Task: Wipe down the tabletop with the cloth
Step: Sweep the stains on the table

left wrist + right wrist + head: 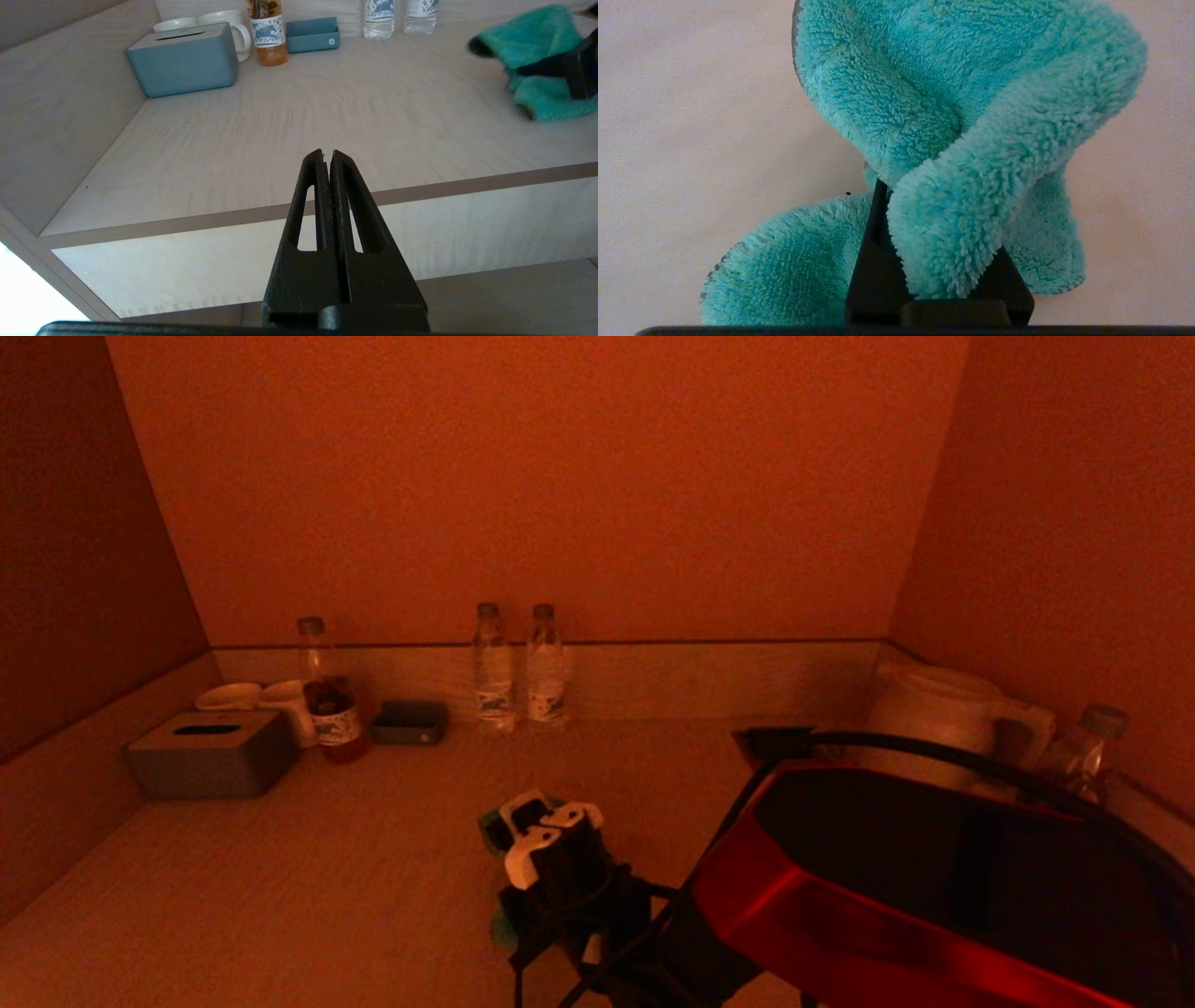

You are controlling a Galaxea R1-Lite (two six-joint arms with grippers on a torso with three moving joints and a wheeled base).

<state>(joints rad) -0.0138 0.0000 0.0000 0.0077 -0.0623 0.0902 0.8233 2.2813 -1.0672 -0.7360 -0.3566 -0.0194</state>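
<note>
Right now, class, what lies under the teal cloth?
Under the cloth bare tabletop shows around its edges. The right hand is shut on it; what lies directly beneath is covered.

Fluffy microfibre cloth [952, 121], matt pale wood-grain tabletop [289, 126], matt blk plastic left end effector [326, 158].
</note>
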